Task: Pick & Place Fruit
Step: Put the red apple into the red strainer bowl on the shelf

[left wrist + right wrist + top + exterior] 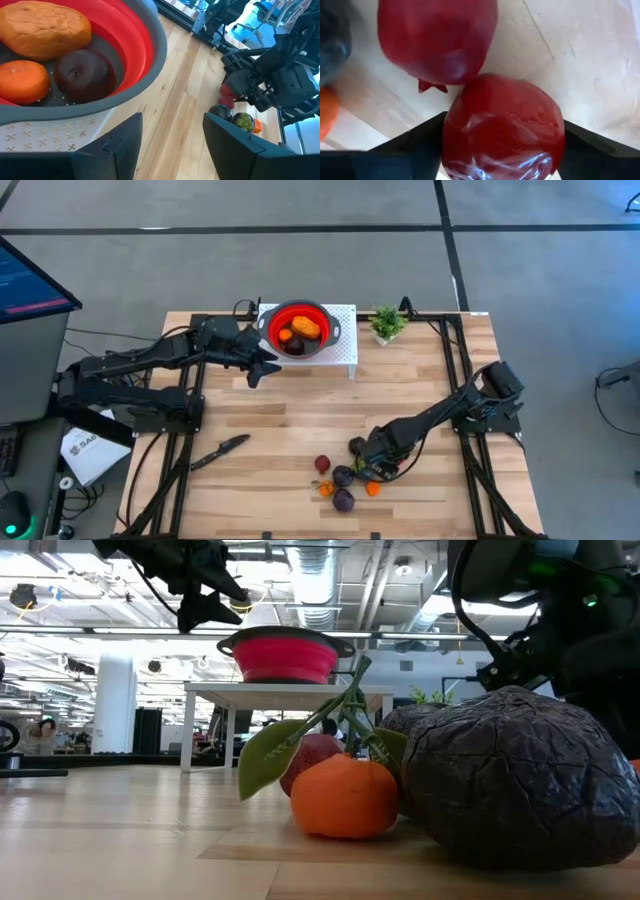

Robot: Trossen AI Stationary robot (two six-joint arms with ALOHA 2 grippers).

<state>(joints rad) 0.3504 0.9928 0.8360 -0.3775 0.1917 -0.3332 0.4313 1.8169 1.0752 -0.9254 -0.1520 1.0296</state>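
Three fruits are seen in the red bowl on the far white stand; several remain clustered on the near worktop. The right tool is closing around a red fruit there (not lifted). The left tool, half-open and empty, hangs beside the bowl.

Setting: robotics lab within an open industrial hall. Evidence: wooden workbench carrying two dark frame-mounted arms; grey concrete floor marked with dark lines; monitor beside the bench; exposed ceiling ducts and strip lighting; white column in the background.
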